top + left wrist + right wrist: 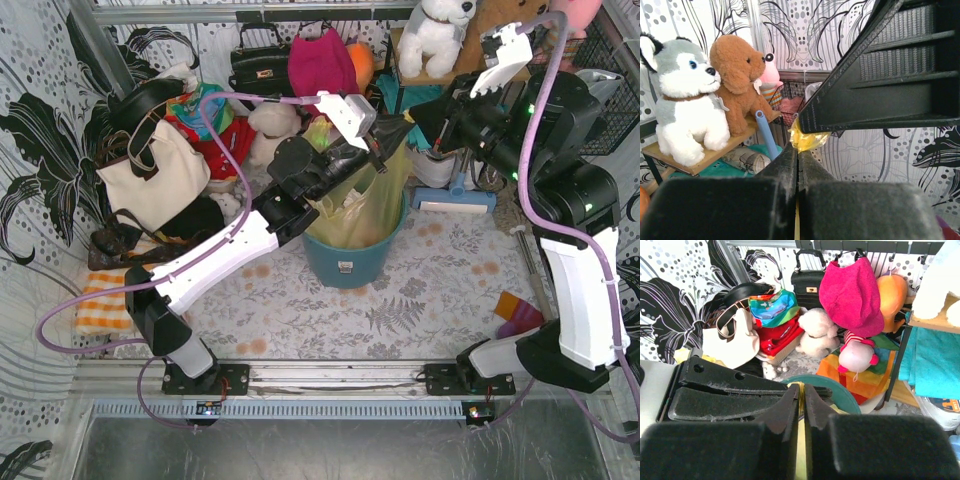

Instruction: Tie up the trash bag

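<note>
Left end effector [798,161] clamped tight on trash bag [362,202] top. Right end effector [801,399] pinched closed on it too, over teal bin [350,262].

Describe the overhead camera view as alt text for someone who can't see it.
Above a teal bin, the left gripper and right gripper meet, each shut on the top of the yellow-green trash bag sitting in it. Behind, handbags and plush toys crowd together.

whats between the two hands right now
A small bunch of the trash bag, pinched by the left hand beside the right hand; the left wrist view shows it.
</note>
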You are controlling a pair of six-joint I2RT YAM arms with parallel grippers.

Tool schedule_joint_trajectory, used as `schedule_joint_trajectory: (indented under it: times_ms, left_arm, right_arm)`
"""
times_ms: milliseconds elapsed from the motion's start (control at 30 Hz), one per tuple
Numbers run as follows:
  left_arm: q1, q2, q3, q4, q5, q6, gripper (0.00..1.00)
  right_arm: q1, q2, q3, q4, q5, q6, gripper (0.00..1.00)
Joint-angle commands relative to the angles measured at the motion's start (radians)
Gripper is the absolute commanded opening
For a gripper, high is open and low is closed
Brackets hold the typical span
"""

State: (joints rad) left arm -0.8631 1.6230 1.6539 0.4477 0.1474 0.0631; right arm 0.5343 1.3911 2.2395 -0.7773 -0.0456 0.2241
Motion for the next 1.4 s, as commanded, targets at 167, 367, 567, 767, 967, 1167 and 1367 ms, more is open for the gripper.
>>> schedule_joint_trajectory:
  times_ms: [167,367,567,767,967,1167,1367]
  left_arm:
    - [-0.001,-0.075,-0.070,0.036,0.101,-0.005,0.00]
    - [0.000,-0.112,-0.128,0.058,0.145,-0.014,0.00]
    - [-0.002,-0.156,-0.189,0.068,0.178,-0.019,0.00]
    - [-0.002,-0.212,-0.286,0.132,0.228,-0.023,0.00]
    - [-0.002,-0.270,-0.379,0.215,0.256,-0.032,0.00]
    - [-0.002,-0.296,-0.406,0.226,0.299,-0.050,0.00]
    - [-0.002,-0.310,-0.420,0.224,0.310,-0.054,0.00]
  right_arm:
    - [-0.001,-0.034,-0.048,0.117,0.010,-0.016,0.32]
    - [-0.001,0.039,-0.009,0.121,-0.054,-0.018,0.50]
    - [-0.001,0.107,0.055,0.128,-0.148,-0.017,0.60]
    - [-0.001,0.168,0.101,0.164,-0.385,-0.029,0.70]
    - [-0.002,0.239,0.167,0.145,-0.534,-0.007,0.71]
    - [0.000,0.271,0.166,0.162,-0.632,0.022,0.74]
    - [0.002,0.270,0.159,0.210,-0.699,0.062,0.77]
